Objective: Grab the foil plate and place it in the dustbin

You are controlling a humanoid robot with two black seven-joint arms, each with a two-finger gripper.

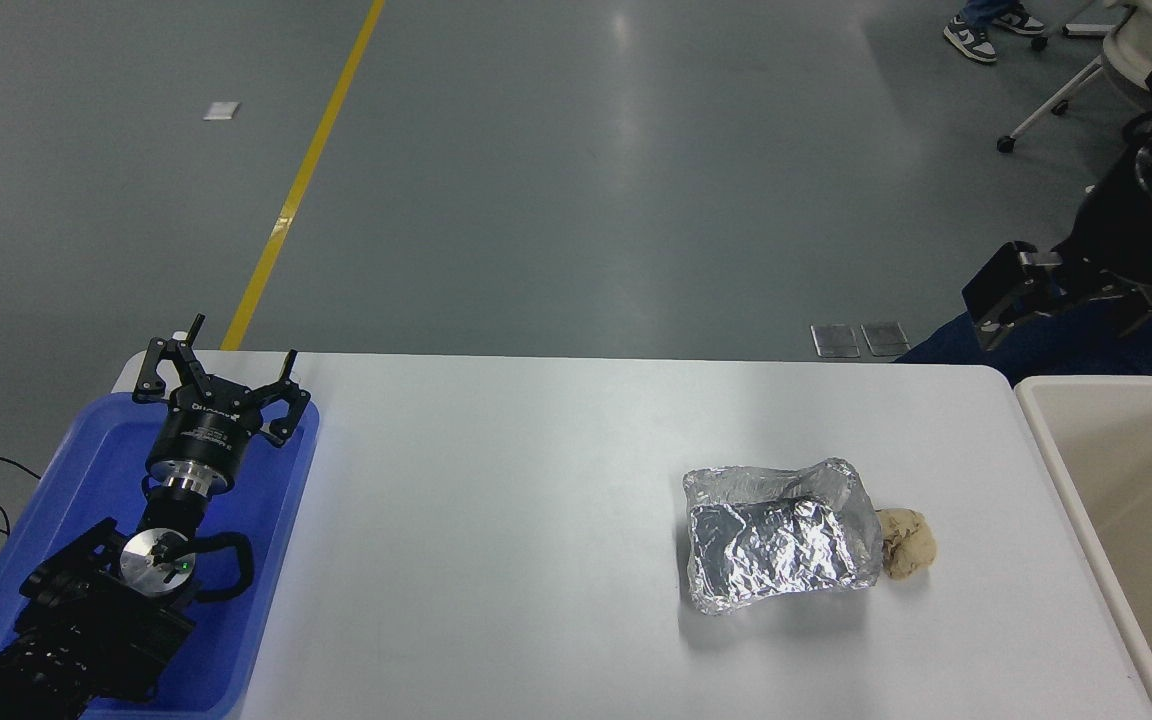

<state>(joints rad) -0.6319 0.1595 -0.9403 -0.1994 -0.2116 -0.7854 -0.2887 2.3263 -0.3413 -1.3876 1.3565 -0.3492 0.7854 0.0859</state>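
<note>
The foil plate, a crumpled silver tray with wrinkled raised sides, lies on the white table right of centre. The dustbin, a cream tub with a thick rim, stands at the table's right edge and is cut off by the picture. My right gripper hangs open in the air beyond the table's far right corner, above the dustbin's far end and well away from the foil plate, with nothing in it. My left gripper is parked open over a blue tray at the lower left.
A small tan doughy lump touches the foil plate's right side. The blue plastic tray sits under the left arm. Beyond the table, a person's shoes and a wheeled chair show at the top right.
</note>
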